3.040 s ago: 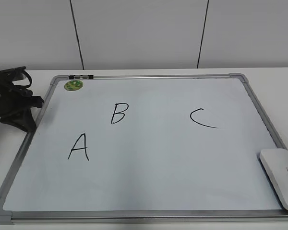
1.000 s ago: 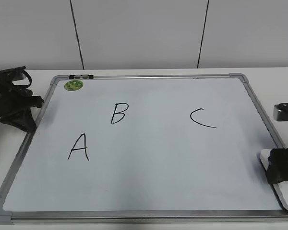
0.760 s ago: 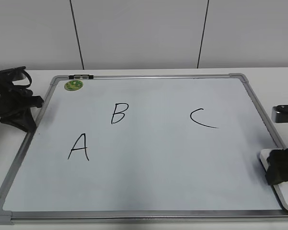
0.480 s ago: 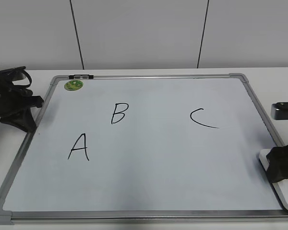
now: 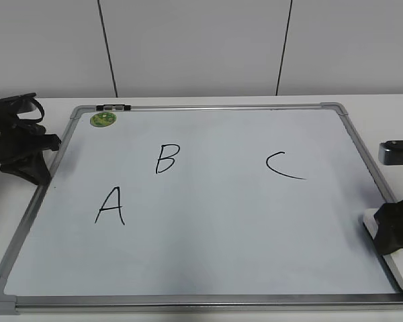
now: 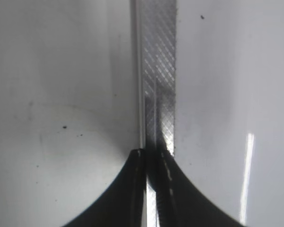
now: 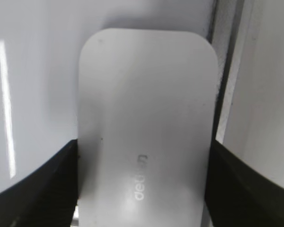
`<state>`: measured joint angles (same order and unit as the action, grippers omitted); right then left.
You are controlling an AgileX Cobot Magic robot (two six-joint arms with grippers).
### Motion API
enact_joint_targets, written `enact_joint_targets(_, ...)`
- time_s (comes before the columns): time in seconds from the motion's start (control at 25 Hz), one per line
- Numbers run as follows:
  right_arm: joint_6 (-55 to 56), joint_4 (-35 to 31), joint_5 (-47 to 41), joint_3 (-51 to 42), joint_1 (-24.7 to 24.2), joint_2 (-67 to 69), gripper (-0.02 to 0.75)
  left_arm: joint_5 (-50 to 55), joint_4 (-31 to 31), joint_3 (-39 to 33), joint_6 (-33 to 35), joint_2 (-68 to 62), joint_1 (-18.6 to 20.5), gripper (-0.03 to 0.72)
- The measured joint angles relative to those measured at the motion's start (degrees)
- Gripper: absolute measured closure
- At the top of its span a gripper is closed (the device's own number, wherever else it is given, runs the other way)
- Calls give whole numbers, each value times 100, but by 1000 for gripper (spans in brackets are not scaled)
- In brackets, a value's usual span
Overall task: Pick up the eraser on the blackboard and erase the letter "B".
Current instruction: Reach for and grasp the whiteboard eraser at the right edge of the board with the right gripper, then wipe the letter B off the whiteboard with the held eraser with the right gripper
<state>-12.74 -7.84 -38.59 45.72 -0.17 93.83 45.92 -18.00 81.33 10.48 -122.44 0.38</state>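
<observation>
A white table under a panelled wall carries the blackboard point(image 5: 208, 268). At lower right, the right gripper point(image 7: 142, 189) straddles the eraser point(image 7: 144, 127), its fingers seemingly touching both long sides. The letter "B" point(image 5: 167, 159) sits upper left. The left gripper point(image 6: 151, 189) rests pinched together on the frame.

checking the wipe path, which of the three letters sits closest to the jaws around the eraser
The letter "C", on the blackboard's right half, is closest to the right gripper straddling the eraser. "B" and "A" lie far left.
</observation>
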Motion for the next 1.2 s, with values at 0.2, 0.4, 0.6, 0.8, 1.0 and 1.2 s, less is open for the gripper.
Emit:
enact_joint_targets(0.2,0,0,-271,275,0,-117,203,0,0,0,0,0,0,648)
enact_joint_targets(0.4,0,-85,-801,686,11,-224,203,11,-12,0,0,0,0,648)
enact_joint_targets(0.6,0,-65,-1159,1201,448,-224,203,11,-35,0,0,0,0,647)
enact_joint_targets(0.8,-4,-66,-1529,1932,1156,-103,203,11,-36,0,0,0,0,647)
enact_joint_targets(1.0,28,-66,-1838,2857,1761,456,203,11,-46,0,0,0,0,647)
enact_joint_targets(1.2,40,-32,-1928,3841,2176,1180,203,11,-59,0,0,0,0,647)
